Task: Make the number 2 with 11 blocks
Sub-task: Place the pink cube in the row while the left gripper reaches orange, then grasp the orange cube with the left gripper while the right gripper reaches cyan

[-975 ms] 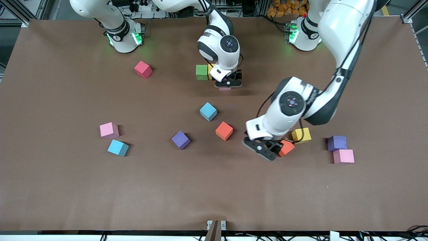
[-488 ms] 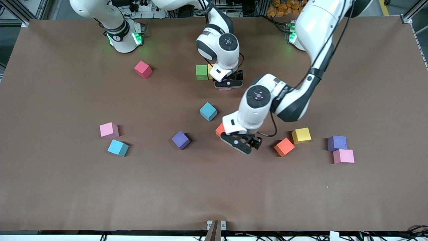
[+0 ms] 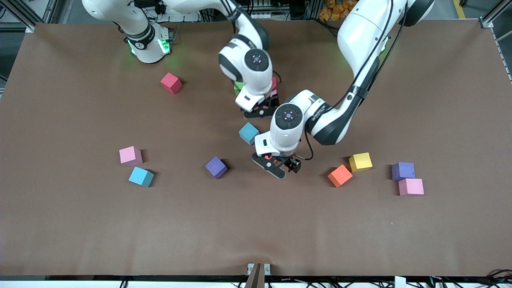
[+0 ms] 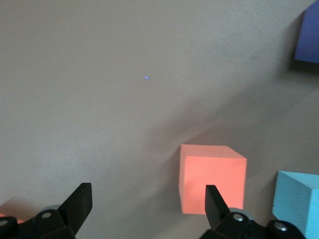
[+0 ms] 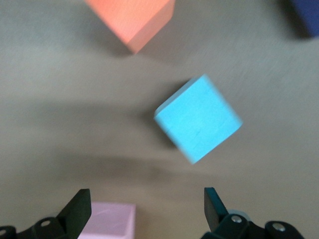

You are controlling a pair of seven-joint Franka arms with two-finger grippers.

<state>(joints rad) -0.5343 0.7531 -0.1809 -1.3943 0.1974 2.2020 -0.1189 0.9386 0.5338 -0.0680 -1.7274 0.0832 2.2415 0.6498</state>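
Brown matte table covering (image 3: 80, 224) fills almost the whole front view, with the two white robot bases and a strip of metal framing and cables along its farthest edge.

The left arm, large and white, reaches in from its base, and the left gripper (image 3: 280, 165) hangs low over the middle of the table with its fingers spread wide and nothing between them. An orange foam cube (image 4: 213, 178) lies just beside one black fingertip (image 4: 213, 199) in the left wrist view, and only a sliver of it shows under the wrist from the front.

The right arm bends down nearer the bases. The right gripper (image 3: 261, 110) is also wide open and empty, over the table just beside a small group of placed cubes, of which a green foam cube (image 3: 239, 85) and a pink foam cube (image 3: 274, 89) peek out from under the wrist. A light blue foam cube (image 3: 249, 133) sits nearer the front camera than this gripper, between the two grippers.

Loose blocks are scattered well apart:
- Toward the right arm's end: a red foam cube (image 3: 171, 83), a pale pink cube (image 3: 130, 155) and a second light blue cube (image 3: 141, 176) near each other, and a purple cube (image 3: 216, 167).
- Toward the left arm's end: a second orange cube (image 3: 340, 175) beside a yellow cube (image 3: 360, 161), then a second purple cube (image 3: 403, 171) touching another pink cube (image 3: 411, 187).
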